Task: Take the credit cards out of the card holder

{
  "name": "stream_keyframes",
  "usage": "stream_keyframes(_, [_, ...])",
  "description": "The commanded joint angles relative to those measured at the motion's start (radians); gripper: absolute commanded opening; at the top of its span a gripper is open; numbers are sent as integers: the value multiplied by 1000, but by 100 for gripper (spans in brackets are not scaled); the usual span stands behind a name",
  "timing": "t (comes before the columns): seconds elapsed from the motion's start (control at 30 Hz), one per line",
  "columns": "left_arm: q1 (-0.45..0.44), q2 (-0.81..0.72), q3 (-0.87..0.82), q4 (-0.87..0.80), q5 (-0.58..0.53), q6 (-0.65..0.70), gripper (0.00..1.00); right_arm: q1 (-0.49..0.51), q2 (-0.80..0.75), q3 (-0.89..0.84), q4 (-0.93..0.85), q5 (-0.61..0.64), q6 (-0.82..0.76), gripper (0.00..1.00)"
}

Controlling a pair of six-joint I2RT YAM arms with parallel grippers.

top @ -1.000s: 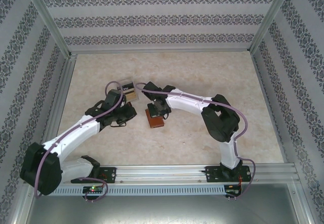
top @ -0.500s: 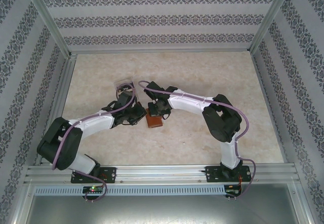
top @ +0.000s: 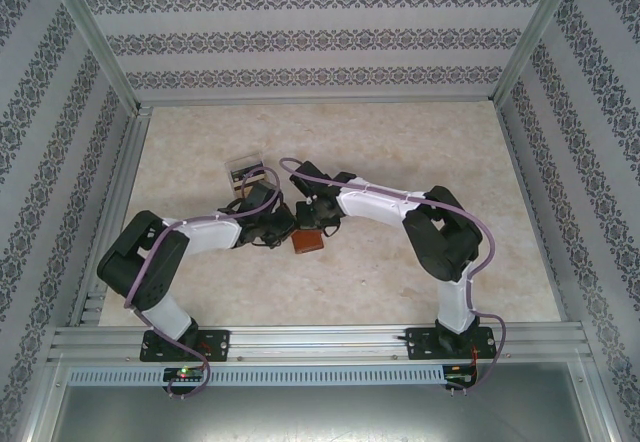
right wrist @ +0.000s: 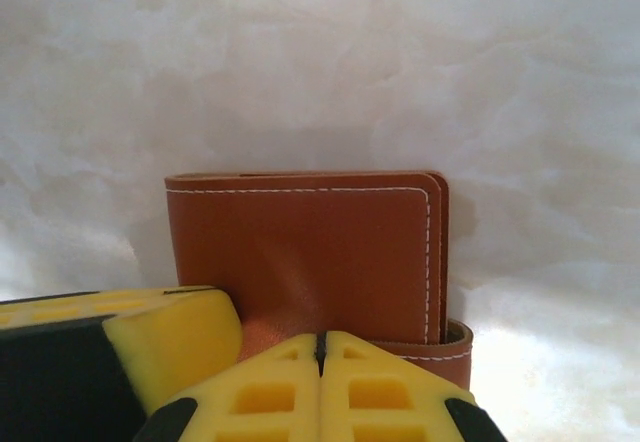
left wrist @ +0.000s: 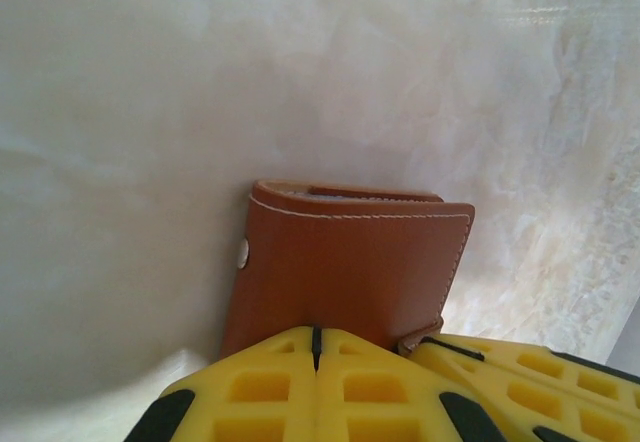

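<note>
Card holder point(right wrist: 310, 252) lies folded shut on the tabletop point(top: 400, 142), between the two grippers. Left gripper point(left wrist: 315, 334) and right gripper point(right wrist: 321, 340) each have fingers pressed together at its edge. Whether leather is pinched cannot be determined. Step judged: opening. No cards are exposed, so the next move requires parting the flaps.

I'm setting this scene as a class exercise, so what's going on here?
The left gripper and the right gripper, both shut, sit close together at the edge of a thin brown leather bifold card holder lying on the pale marbled table. The holder is folded and no card is out yet.
</note>
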Motion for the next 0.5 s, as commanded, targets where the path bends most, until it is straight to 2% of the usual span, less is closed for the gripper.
stream_keyframes(0.0, [-16, 57, -1, -154, -61, -23, 0, -16, -70, -41, 51, -46, 36, 0])
stream_keyframes(0.2, [-16, 72, 32, -252, -101, -1, 0, -49, -126, -98, 55, -49, 37, 0])
stream_keyframes(0.47, [-16, 73, 49, -262, -100, 25, 0, -81, -195, -159, 42, -32, 29, 0])
